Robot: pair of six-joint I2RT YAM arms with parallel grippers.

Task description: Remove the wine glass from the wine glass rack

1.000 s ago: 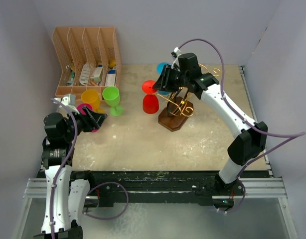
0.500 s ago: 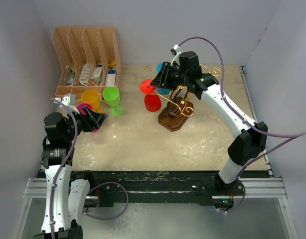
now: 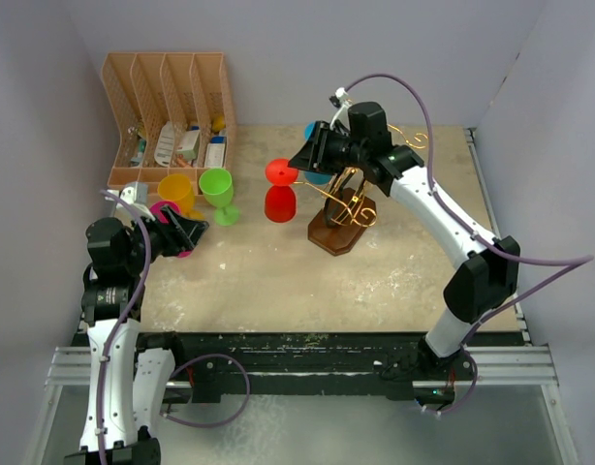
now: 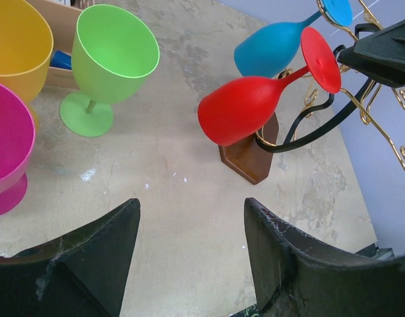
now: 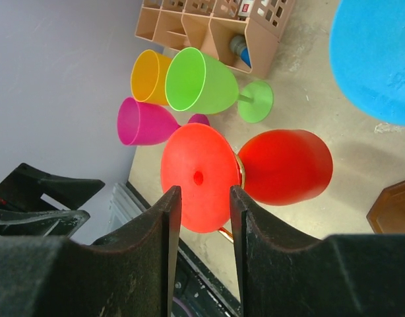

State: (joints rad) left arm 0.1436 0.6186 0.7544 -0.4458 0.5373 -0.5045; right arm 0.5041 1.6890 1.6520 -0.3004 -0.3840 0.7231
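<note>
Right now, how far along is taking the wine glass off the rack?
Not done yet: the right gripper is at the red wine glass's foot, at an arm tip of the wine glass rack. In hand: getting a grip on the glass; gold wire shows beside its stem. Left: clear the wire, set it down. The left gripper hangs open.

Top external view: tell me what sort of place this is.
Probably a robot lab cell: left arm and right arm bolted to a metal rail, blank walls boxing a scuffed table.

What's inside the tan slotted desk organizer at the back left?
Small white and blue containers sit in the tan slotted desk organizer's compartments. Its dividers cover parts of them.
</note>
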